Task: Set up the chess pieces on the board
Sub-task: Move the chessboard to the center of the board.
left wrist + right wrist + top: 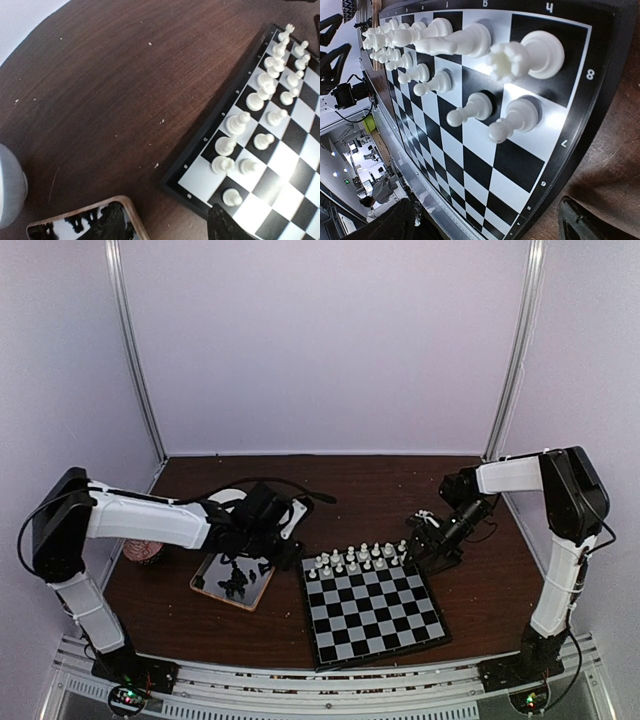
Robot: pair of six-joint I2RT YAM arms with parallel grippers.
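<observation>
Lower centre of top view: board (372, 605), slightly rotated, near edge close to the table's (480, 590) front edge. Black and light-grey checks, thin black border. White pieces (355, 560) upright in two rows along its far edge, other squares open. Just left of board: wood-rimmed tray (203, 585) holding glossy black pieces (236, 580) in a jumbled heap. Left claw (250, 545) over tray's far side. Nothing in its grip, both dark fingertips apart in wrist view. Right claw (432, 545) at board's far-right corner, fingers (590, 220) spread wide, nothing between. Bare brown wood right of board and across the back. Pale crumbs (161, 121) scattered beyond board's left corner. Side walls close to both arms.
</observation>
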